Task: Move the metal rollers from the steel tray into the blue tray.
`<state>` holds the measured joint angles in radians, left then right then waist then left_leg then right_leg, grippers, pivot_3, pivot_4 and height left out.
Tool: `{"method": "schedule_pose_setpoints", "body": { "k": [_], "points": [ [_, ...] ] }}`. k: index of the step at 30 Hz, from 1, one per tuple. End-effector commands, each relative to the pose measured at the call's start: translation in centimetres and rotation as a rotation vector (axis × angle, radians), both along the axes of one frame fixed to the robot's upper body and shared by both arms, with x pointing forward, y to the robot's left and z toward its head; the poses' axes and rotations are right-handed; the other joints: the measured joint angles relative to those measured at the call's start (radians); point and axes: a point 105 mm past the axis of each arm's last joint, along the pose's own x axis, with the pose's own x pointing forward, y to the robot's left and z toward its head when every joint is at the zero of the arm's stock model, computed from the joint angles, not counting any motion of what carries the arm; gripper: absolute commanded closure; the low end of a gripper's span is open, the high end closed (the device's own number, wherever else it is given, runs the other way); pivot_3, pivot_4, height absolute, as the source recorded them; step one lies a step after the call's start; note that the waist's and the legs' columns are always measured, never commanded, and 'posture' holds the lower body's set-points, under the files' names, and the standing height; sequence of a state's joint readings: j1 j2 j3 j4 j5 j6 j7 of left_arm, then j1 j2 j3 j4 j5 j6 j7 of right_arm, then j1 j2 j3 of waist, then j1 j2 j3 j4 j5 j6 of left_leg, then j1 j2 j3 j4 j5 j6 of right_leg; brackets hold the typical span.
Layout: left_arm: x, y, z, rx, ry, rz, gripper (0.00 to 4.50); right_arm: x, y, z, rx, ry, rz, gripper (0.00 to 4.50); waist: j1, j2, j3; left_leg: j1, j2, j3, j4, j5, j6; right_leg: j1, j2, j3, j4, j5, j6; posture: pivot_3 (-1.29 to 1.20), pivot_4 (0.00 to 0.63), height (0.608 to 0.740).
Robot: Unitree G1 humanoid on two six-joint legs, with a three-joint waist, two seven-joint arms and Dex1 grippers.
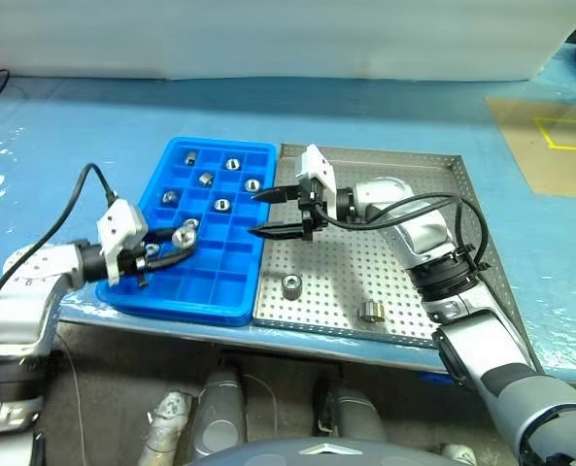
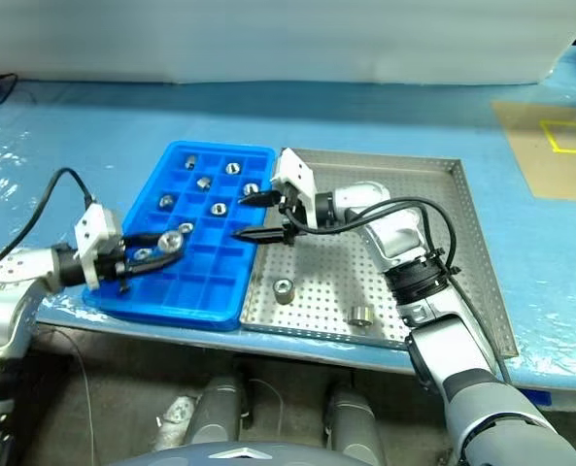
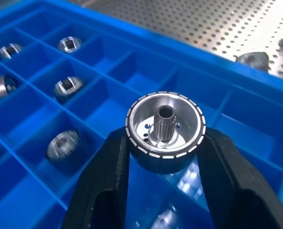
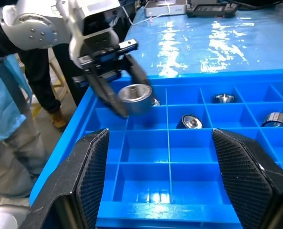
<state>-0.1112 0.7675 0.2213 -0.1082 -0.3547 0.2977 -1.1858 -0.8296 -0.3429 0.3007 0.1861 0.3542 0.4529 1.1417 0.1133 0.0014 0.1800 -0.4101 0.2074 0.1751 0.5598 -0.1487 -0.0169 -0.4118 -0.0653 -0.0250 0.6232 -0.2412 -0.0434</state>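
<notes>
Place: a workshop or robot test bench.
Bench: a table (image 1: 93, 126) under a blue, glossy plastic sheet, standing against a plain white wall (image 1: 268, 39).
Parts handling: a perforated steel tray (image 1: 462, 204) beside a blue tray (image 1: 210, 291) with a grid of compartments, holding machined metal rollers (image 1: 290, 286).
Table marks: yellow tape (image 1: 564, 131) on a brown board.
Bystander: a person (image 4: 41, 81) in work boots stands by the bench.

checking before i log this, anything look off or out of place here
Nothing stands out. Two metal rollers remain in the steel tray; the left gripper holds one over the blue tray.
</notes>
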Motion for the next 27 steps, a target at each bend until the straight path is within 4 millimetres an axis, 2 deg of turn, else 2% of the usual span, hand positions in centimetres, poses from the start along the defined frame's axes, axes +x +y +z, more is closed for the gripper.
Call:
{"method": "schedule_pose_setpoints", "body": {
  "k": [1,6,18,26,27],
  "points": [
    [-1.1,1.5,1.9,0.018,-0.043,0.024,2.81,-0.3,0.3,0.5,-0.003,-0.048,0.035,0.99,0.007,0.000,0.000,0.000,0.000,0.000,0.000,0.000,0.000,-0.001,0.000,0.000,0.000,0.000,0.000,0.22,0.150,0.740],
    [-1.8,2.3,1.5,0.031,-0.015,0.050,2.81,-0.1,0.4,0.3,-0.002,-0.043,0.035,0.99,0.017,0.000,0.000,0.000,0.000,0.000,0.000,0.000,0.000,-0.001,0.001,0.000,0.000,0.000,0.000,0.23,0.150,0.740],
    [-1.9,0.7,-1.8,0.022,0.066,0.026,2.81,0.1,0.2,0.3,0.001,-0.051,0.008,0.99,0.020,-0.001,0.000,0.000,0.000,0.000,0.001,0.001,-0.001,-0.001,0.002,0.001,0.000,0.000,0.000,0.20,0.150,0.740],
    [-1.5,2.4,-2.5,0.049,0.070,0.064,0.06,0.2,-0.4,0.1,-0.003,-0.051,-0.022,0.99,0.014,0.000,-0.001,0.004,0.000,0.000,0.001,0.001,-0.003,0.001,0.006,0.002,0.001,0.000,-0.001,0.18,0.150,0.740],
    [-1.5,2.6,-2.6,0.053,0.066,0.073,0.02,0.2,-0.4,0.1,-0.003,-0.051,-0.024,0.99,0.013,0.000,-0.001,0.004,0.000,0.000,0.001,0.001,-0.003,0.002,0.006,0.003,0.001,0.000,-0.001,0.18,0.150,0.740]
  ]
}}
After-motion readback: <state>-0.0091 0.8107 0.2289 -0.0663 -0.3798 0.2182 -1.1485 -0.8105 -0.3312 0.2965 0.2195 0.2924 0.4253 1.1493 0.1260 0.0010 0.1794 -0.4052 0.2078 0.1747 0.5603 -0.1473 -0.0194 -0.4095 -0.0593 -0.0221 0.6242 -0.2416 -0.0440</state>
